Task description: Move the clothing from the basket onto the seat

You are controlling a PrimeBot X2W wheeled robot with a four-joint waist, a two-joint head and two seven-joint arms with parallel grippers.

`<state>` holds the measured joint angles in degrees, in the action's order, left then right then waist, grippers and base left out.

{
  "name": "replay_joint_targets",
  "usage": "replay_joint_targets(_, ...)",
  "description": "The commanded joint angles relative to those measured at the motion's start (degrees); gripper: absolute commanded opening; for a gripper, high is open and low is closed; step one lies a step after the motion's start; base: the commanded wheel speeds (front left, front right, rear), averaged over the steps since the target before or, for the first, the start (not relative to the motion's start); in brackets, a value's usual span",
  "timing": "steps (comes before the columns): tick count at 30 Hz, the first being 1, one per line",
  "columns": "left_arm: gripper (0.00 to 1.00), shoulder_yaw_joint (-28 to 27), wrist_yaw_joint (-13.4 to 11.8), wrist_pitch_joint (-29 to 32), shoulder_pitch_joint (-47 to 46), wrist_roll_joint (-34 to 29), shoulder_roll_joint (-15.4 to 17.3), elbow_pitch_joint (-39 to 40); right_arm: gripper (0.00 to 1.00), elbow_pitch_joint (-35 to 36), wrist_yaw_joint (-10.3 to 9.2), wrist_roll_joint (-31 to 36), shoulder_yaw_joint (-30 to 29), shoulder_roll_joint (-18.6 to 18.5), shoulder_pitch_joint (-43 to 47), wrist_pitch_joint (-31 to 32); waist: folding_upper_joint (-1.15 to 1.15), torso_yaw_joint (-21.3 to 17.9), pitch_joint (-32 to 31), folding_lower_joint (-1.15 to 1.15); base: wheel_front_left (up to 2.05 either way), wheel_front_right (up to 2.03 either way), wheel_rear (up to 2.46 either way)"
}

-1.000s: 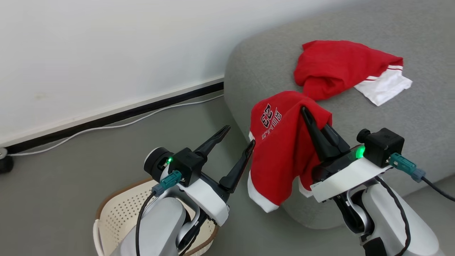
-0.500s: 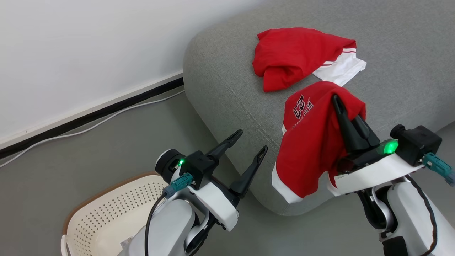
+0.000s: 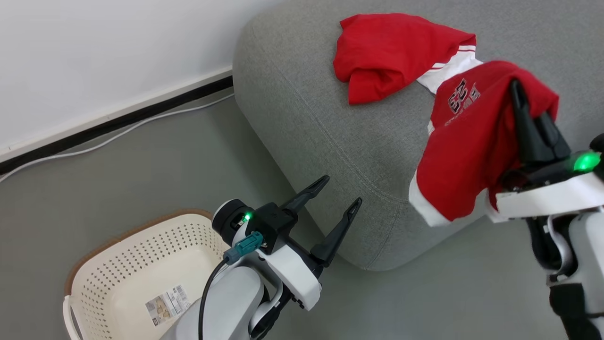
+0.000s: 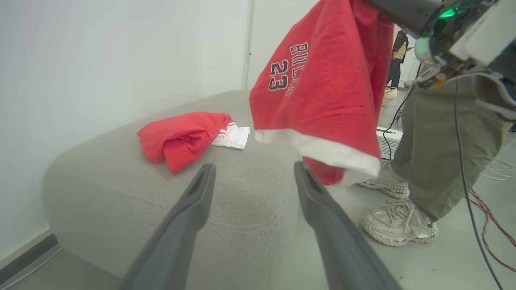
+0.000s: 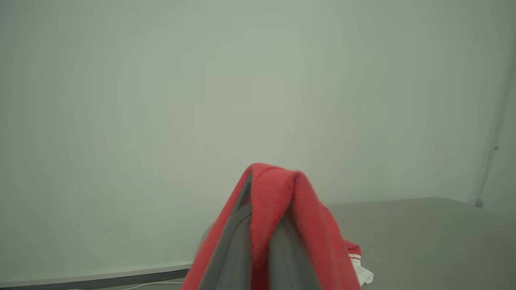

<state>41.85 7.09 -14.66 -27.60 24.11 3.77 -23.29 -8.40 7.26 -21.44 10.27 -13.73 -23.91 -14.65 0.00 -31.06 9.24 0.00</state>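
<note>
Head view: right gripper (image 3: 524, 101) is clamped tight on the lettered jersey (image 3: 465, 156), with fabric bunched over both fingertips. The rest hangs down to that gripper's left, white hem lowest, in the air above the seat (image 3: 311, 123). Right wrist view agrees: red cloth is pinched between the two dark fingers and draped over the tips, blocking what lies just ahead of them.

Left gripper (image 3: 342, 190) is spread wide, fingers bare, tips pointing at the seat's rounded corner, close but apart from it. Behind and below it on the floor is the basket (image 3: 141, 245), with a paper label (image 3: 167, 304) on its bare inner floor. The left forearm covers the basket's right side.

Just past the right gripper's tips, the other red garment (image 3: 391, 52) lies crumpled on the seat top, white striped trim toward the jersey. The jersey overlaps that trim in head view; can't tell whether they touch.

Left wrist view: the jersey hangs up and right of the left fingers. Further right, a person's khaki trousers (image 4: 443, 141) and pale sneakers (image 4: 397, 229) stand on the floor beside the seat, under the right arm. Coloured wires (image 4: 489, 217) trail beside them.

Farthest out, left of the seat: a white cable (image 3: 118, 134) and black skirting (image 3: 118, 123) run along the wall.
</note>
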Motion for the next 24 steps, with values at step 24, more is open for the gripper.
replay_joint_targets(24,1.00,4.0,0.4,-0.3,-13.4,-2.8,-0.2,1.5,0.00,-11.5,0.23,-3.9,-18.9,-7.4,-25.4,-0.3,0.00,10.5,20.6,0.00,0.00,0.00,0.00)
